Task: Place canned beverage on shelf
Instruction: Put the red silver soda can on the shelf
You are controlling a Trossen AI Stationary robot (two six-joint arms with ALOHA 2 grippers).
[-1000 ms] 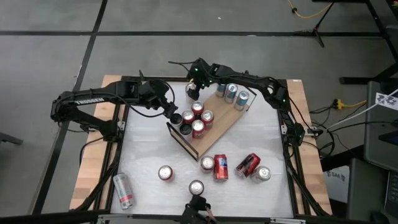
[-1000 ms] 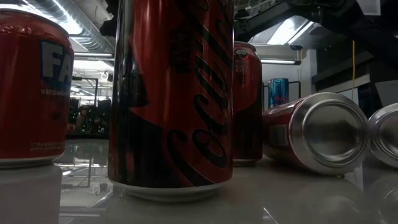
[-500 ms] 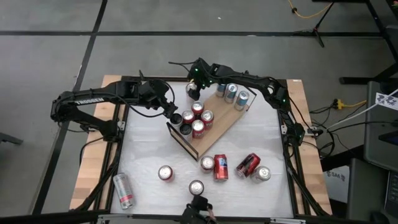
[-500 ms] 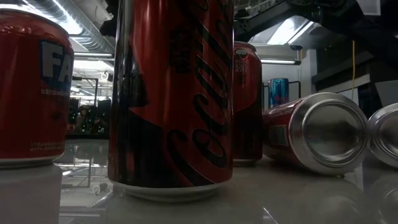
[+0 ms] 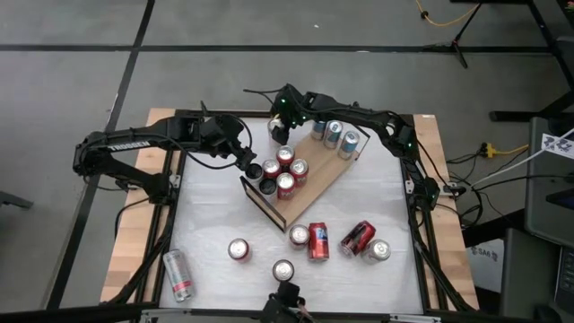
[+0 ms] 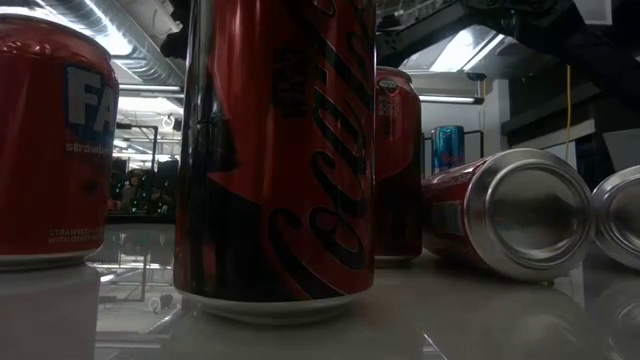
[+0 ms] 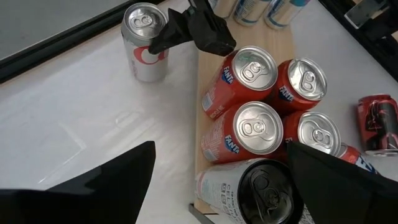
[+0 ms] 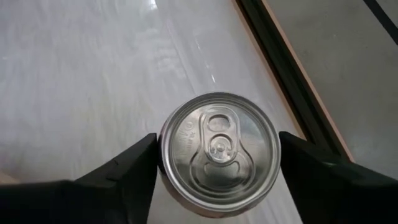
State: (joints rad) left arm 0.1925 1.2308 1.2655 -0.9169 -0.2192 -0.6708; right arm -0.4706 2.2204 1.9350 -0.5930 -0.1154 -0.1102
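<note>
A robotics lab or workshop: a black-framed white table (image 5: 215, 229) stands on a grey concrete floor (image 5: 81, 81) with dark seams, cables (image 5: 489, 151) trail beside it, a tripod foot (image 5: 459, 40) shows at the far edge, and exposed ceiling ducts (image 6: 140, 55) with strip lights fill the room behind

Shelf (image 5: 316, 176) lying slantwise mid-table (image 5: 206, 215), carrying a cluster of cans (image 5: 285, 170) at its left end and three cans (image 5: 334, 135) at its far right end. One can (image 5: 278, 131) standing on the table just beyond the shelf's far edge. Six more cans (image 5: 318, 240) sitting near the front, one can (image 5: 178, 274) lying off front-left.
</note>
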